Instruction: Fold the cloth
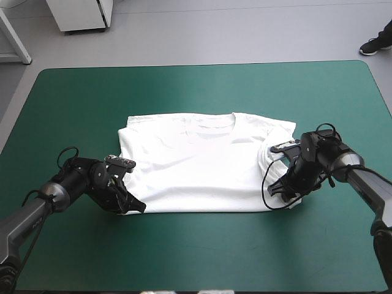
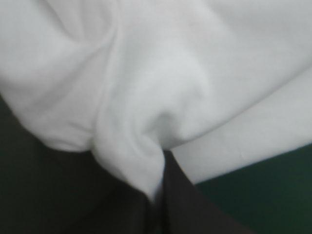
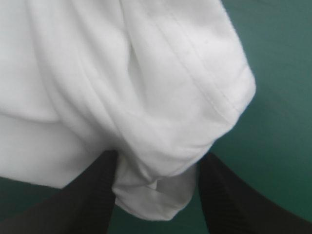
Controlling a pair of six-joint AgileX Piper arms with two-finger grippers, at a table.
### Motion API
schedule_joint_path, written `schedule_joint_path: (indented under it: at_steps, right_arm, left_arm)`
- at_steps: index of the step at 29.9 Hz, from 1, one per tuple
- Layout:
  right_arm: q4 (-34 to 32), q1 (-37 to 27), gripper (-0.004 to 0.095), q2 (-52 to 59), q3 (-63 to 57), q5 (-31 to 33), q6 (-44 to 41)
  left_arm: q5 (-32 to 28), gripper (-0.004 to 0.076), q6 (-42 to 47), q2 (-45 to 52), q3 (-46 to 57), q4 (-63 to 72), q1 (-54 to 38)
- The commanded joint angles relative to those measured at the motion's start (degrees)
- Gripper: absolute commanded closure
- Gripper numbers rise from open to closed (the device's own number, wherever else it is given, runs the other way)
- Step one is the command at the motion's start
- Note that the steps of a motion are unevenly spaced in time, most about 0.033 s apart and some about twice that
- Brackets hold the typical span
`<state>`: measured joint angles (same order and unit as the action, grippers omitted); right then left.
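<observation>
High view: the T-shirt (image 1: 202, 165) lies flat in the middle of the teal-green cover (image 1: 184, 92), the left gripper (image 1: 136, 207) at its near left corner, the right gripper (image 1: 280, 188) at the near right one. Left wrist view: the fingers (image 2: 195, 212) are almost together, pinching a soft fold. Right wrist view: the fingers (image 3: 92, 195) stand apart around a bunched corner. The cloth seems light and limp; corners hold best.

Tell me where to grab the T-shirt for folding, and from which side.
Take the T-shirt by its two near corners, coming in from the outer sides. It lies flat with the collar far, which leaves those corners exposed. The left gripper pinches one corner, and the open right gripper straddles the other.
</observation>
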<state>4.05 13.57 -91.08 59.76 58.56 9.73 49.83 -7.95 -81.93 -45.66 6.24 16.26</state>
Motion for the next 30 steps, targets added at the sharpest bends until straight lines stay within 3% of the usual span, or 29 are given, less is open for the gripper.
schedule_joint_path:
  at_steps: [1, 6, 9, 16, 30]
  right_arm:
    - [0.23, -0.21, 0.0416, 0.21, 1.11, -0.15, 0.86]
    - [0.23, -0.21, 0.0425, -0.53, 0.0, -0.56, 0.86]
    - [0.59, -0.21, 0.0499, -0.53, -0.36, -0.56, 0.86]
    - [0.59, -0.21, 0.0929, -0.53, -0.4, -0.17, 1.04]
    - [-3.25, -0.21, 0.0925, 6.51, 4.29, 7.5, -1.81]
  left_arm:
    - [1.38, 0.0733, -0.17, 0.67, -0.61, -1.58, 0.09]
    - [1.38, 0.0733, -0.17, 0.67, -0.61, -1.58, 0.09]
    - [1.43, 0.0733, -0.17, 0.67, -0.61, -1.69, 0.09]
    - [2.25, 0.0733, -0.52, 0.67, -1.65, -2.02, 0.09]
    - [12.37, 0.0733, 0.02, 9.73, -11.96, -6.24, 0.09]
